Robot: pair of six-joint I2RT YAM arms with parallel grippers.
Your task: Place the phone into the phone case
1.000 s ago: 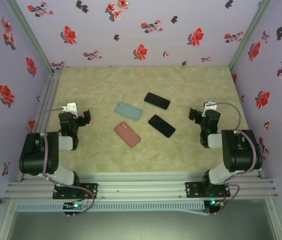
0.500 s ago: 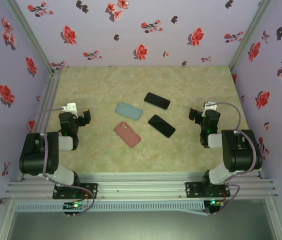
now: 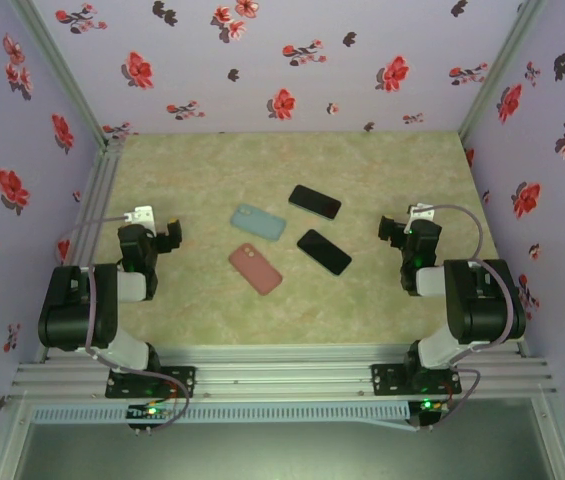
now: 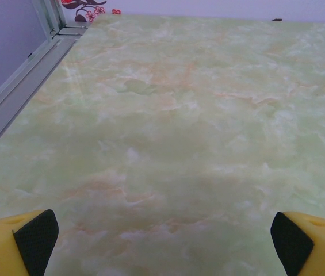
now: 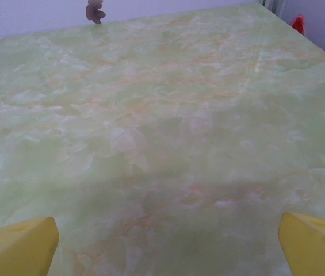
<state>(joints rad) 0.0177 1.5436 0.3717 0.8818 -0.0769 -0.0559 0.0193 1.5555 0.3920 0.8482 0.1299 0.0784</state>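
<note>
Two black phones are seen on the bench [image 3: 212, 310], right of ctr. The far phone [image 3: 315, 201] is laid flat w/ its long axis running far-left to near-right. The near phone [image 3: 324, 251] is laid on much the same diagonal, nearer and slightly right, apart from the first. Which end is the top cannot be told on either.

Two cases are laid left of the phones. The teal case [image 3: 258, 222] is set on a shallow far-left to near-right diagonal, near the far phone's left end but not touching it. The pink case [image 3: 255, 268] is set nearer, on a steeper diagonal of the same sense, apart from the teal case. Both phones are outside the cases.

The bench is pale green marble-look w/ orange veining. It is enclosed on 3 sides by lilac walls [image 3: 262, 60] printed w/ red and dark flowers. Aluminium frame rails [image 3: 97, 200] are seen along the left edge.

The left gripper [image 3: 170, 232] is held at the left side, well apart from the cases, spread wide w/ nothing btwn its yellow fingertips [image 4: 35, 241]. The right gripper [image 3: 392, 228] is held at the right side, near the near phone, likewise wide and empty.

Count: 2 phones, 2 cases, 2 arms.
</note>
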